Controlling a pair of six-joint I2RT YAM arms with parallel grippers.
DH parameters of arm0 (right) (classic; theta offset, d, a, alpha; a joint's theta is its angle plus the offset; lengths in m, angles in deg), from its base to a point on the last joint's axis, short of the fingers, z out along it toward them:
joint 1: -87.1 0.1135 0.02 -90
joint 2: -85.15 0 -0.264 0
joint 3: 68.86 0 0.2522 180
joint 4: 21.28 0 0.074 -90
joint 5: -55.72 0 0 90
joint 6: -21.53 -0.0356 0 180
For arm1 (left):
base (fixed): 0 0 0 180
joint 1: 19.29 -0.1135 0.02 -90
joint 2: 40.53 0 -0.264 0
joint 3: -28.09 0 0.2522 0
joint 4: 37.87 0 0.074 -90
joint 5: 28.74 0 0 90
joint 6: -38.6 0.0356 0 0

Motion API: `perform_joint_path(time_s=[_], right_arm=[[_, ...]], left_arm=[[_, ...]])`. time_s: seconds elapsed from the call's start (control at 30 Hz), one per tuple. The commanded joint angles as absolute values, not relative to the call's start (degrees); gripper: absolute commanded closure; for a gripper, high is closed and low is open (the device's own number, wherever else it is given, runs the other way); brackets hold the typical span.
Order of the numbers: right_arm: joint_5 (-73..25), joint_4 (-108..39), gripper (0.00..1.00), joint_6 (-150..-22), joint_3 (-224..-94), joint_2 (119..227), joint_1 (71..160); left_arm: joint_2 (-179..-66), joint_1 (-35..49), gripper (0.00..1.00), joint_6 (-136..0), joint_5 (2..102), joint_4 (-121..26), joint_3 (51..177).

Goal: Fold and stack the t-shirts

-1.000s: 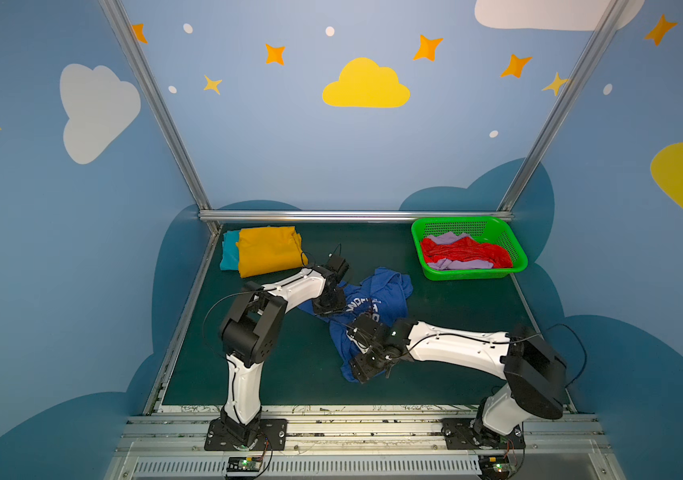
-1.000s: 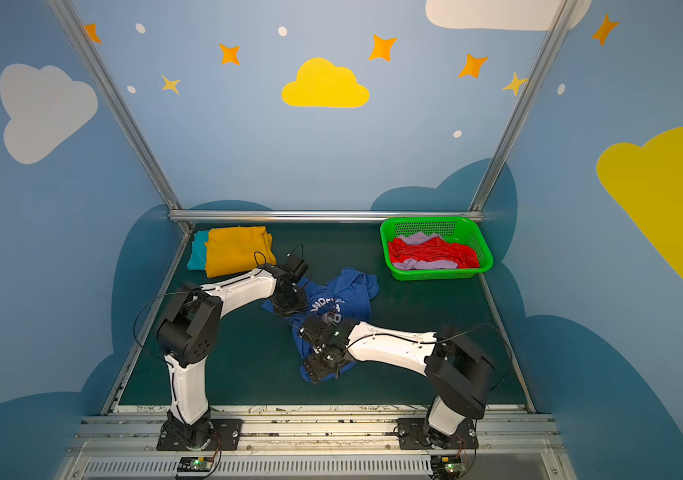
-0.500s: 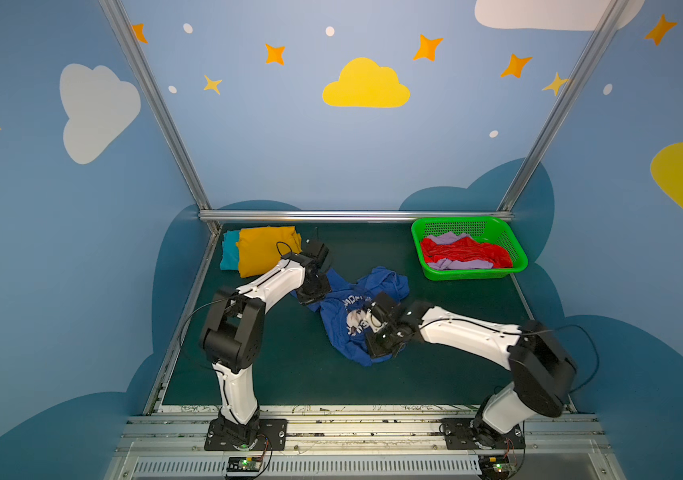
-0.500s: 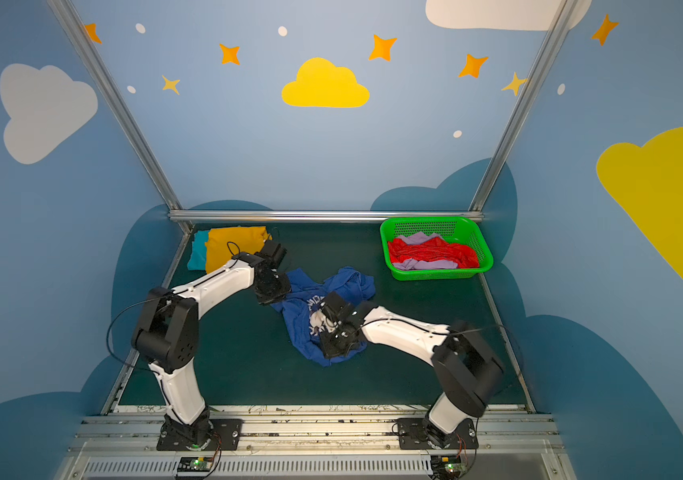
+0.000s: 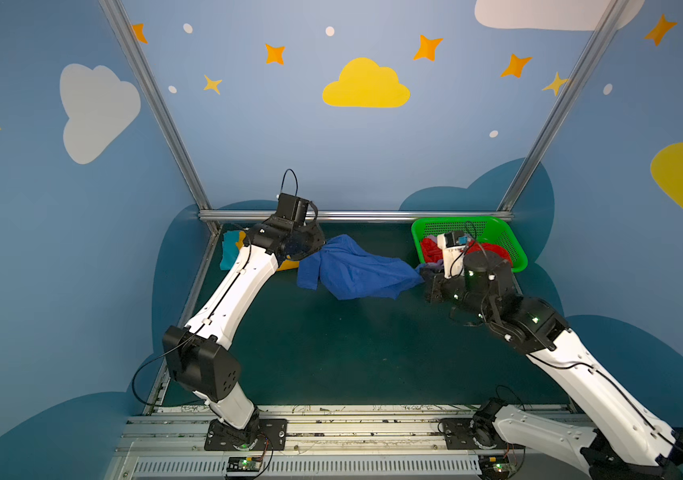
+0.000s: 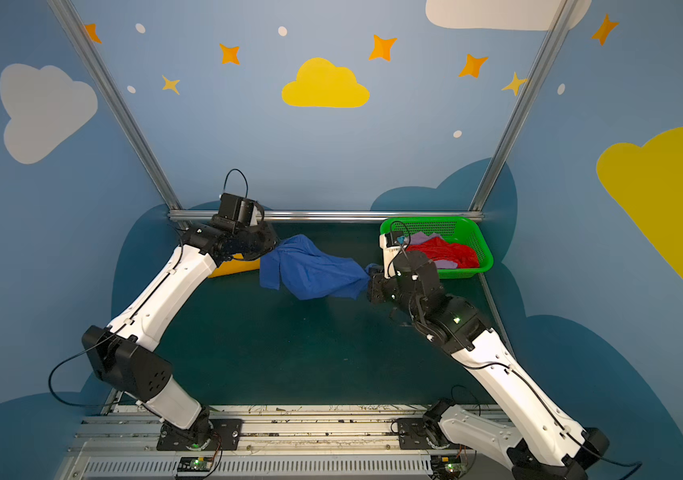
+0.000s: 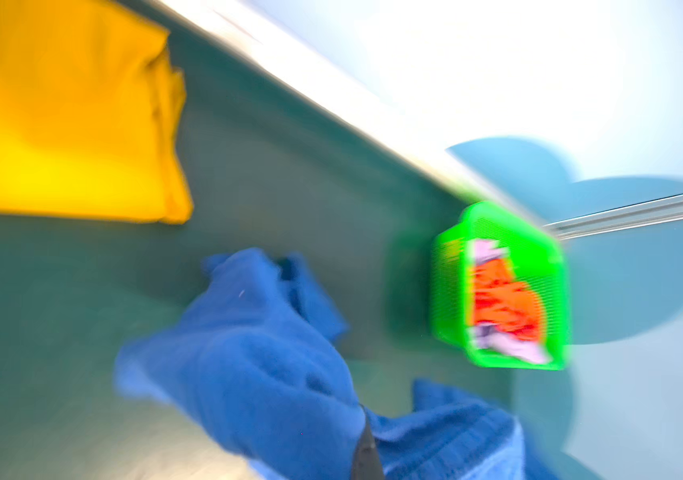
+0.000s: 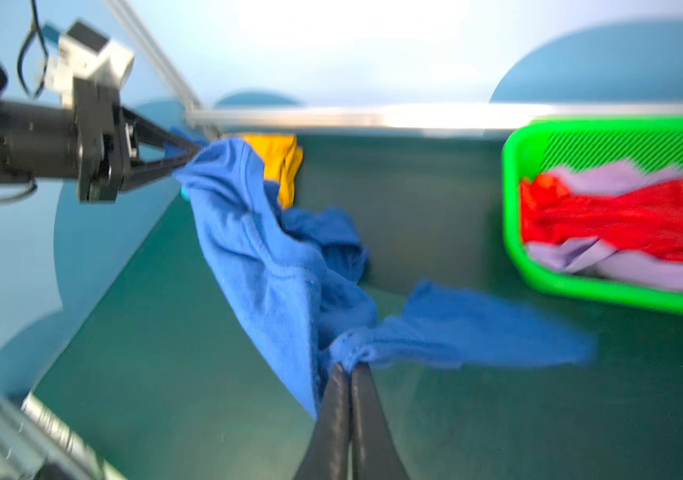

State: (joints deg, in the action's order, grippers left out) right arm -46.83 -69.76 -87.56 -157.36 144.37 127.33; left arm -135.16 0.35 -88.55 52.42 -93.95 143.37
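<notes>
Evidently both arms are spreading the royal blue t-shirt (image 5: 356,272) in the air; the left claw (image 8: 196,151) is pinched shut on one bunched edge of it, and the right claw (image 8: 350,365) is pressed shut on a stitched hem at the opposite end; the cloth therefore hangs slung between the two claws, sagging in the middle above the desk (image 5: 352,353), though whether its lowest fold brushes the surface cannot be told; gripping two far-apart points looks meant to pull out the crumple and find the garment's shape before it is laid flat for folding; just behind the left claw lies the folded mustard yellow t-shirt (image 7: 61,116) with the teal t-shirt (image 5: 229,249) peeking out beside it, probably the stack this one will join; just beyond the right claw stands the green basket (image 5: 431,230), holding the red t-shirt (image 6: 443,251) and lilac t-shirt (image 6: 422,239) crumpled inside, apparently awaiting their turn; the blue cloth looks twisted, so more spreading seems needed.
</notes>
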Motion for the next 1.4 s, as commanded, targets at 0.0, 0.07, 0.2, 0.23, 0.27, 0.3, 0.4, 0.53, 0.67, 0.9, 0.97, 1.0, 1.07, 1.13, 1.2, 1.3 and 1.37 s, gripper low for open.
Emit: perform_joint_path(time_s=[0.0,0.07,0.2,0.23,0.27,0.3,0.4,0.53,0.67,0.9,0.97,1.0,1.07,1.13,1.2,1.3,1.37], right_arm=[[-53.04,-67.58,1.00,-82.82,-164.00,143.77,126.70],[-54.28,-69.66,1.00,-80.93,-168.49,145.15,126.31],[-60.42,-71.02,1.00,-77.78,-173.67,147.37,125.12],[-61.51,-70.81,1.00,-77.22,-174.80,147.66,124.04],[-61.96,-70.87,1.00,-76.91,-176.06,147.93,122.92],[-62.38,-70.76,1.00,-76.75,-177.60,148.04,121.65],[-64.77,-68.98,1.00,-75.48,-182.99,148.64,119.16],[-53.51,-65.00,1.00,-69.62,-190.87,149.80,120.19],[-53.66,-64.67,1.00,-64.99,-196.90,152.50,127.17],[-41.78,-62.20,1.00,-62.79,-190.48,150.10,134.06],[-37.40,-64.13,1.00,-64.44,-188.20,150.32,135.69],[-35.63,-64.28,1.00,-65.49,-186.06,150.48,136.83],[-33.77,-64.30,1.00,-67.23,-181.59,151.09,139.72],[-32.46,-63.66,1.00,-69.43,-176.58,152.34,142.94],[-31.16,-62.08,1.00,-71.98,-171.79,154.09,145.87],[-29.82,-58.21,1.00,-76.23,-164.47,156.97,149.85],[-27.62,-55.65,1.00,-78.73,-160.71,159.20,151.54]], left_arm=[[-137.30,1.08,0.96,-90.38,49.66,-91.95,149.27],[-139.65,3.22,0.96,-91.01,49.55,-90.99,151.81],[-144.44,7.17,0.96,-93.89,41.94,-83.55,153.36],[-146.25,7.89,0.96,-94.90,40.88,-82.67,154.68],[-147.89,8.34,0.96,-95.42,40.22,-82.25,156.27],[-149.78,8.78,0.96,-95.98,39.23,-81.62,158.05],[-154.75,9.86,0.96,-98.29,36.33,-78.09,162.26],[-163.17,11.16,0.96,-101.08,31.70,-75.30,174.67],[-176.54,12.26,0.96,-101.31,29.65,-81.94,205.20],[-179.68,9.40,0.96,-109.91,22.60,-68.23,204.77],[-177.72,8.37,0.96,-107.40,22.05,-69.29,200.90],[-176.84,7.69,0.96,-105.58,22.02,-70.87,199.54],[-175.32,6.50,0.96,-101.67,22.25,-75.84,197.88],[-173.25,4.94,0.96,-95.00,22.77,-84.34,195.47],[-169.51,3.58,0.96,-89.94,24.88,-89.72,188.36],[-157.37,0.69,0.96,-90.93,25.49,-75.70,159.86],[-150.20,-2.79,0.96,-96.21,26.76,-62.99,141.67]])
